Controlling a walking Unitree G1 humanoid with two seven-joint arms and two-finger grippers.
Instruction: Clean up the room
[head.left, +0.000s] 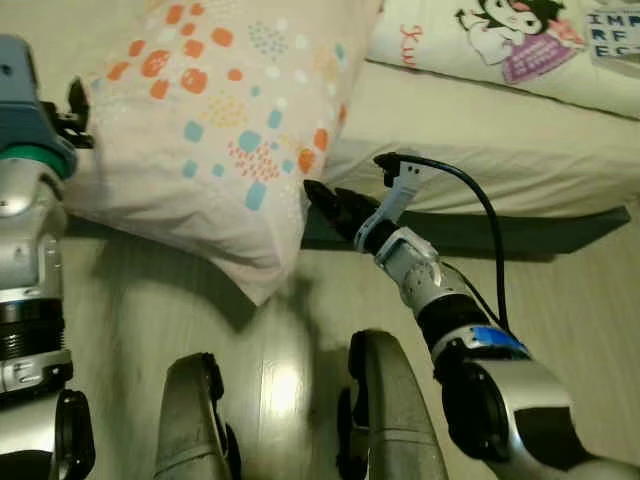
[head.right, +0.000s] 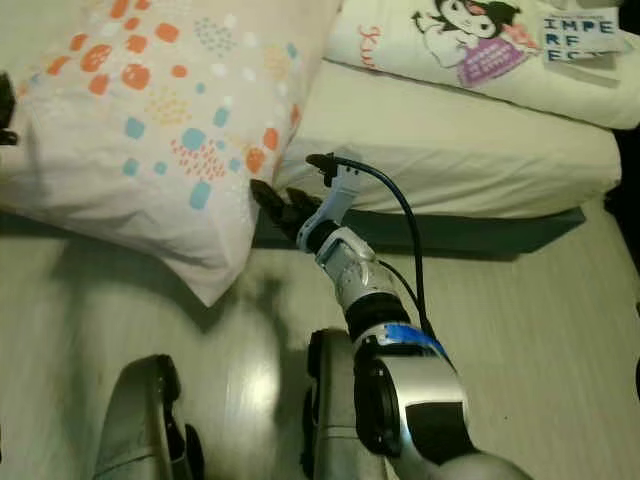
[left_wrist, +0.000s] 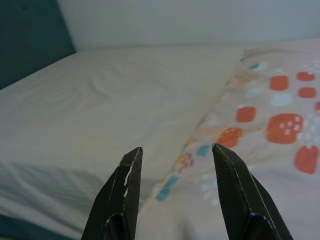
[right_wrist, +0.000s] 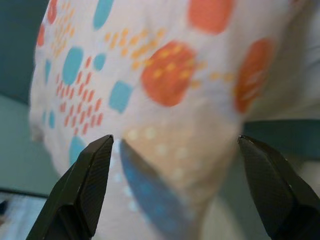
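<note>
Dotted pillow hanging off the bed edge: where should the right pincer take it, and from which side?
Best guess: the side edge of the dotted pillow near its drooping corner, approached from the robot's right. The right pincer is open there already, and in the right wrist view the fabric edge sits between its fingers.

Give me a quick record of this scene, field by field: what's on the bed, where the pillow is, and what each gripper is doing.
pillow: patterned pillow overhanging the bed's edge toward the floor
bed: cream mattress
second pillow: cartoon-print pillow lying on the bed
right gripper: right gripper open, at the patterned pillow's side
left gripper: left gripper open, over the pillow's other end
floor: pale wood floor
</note>
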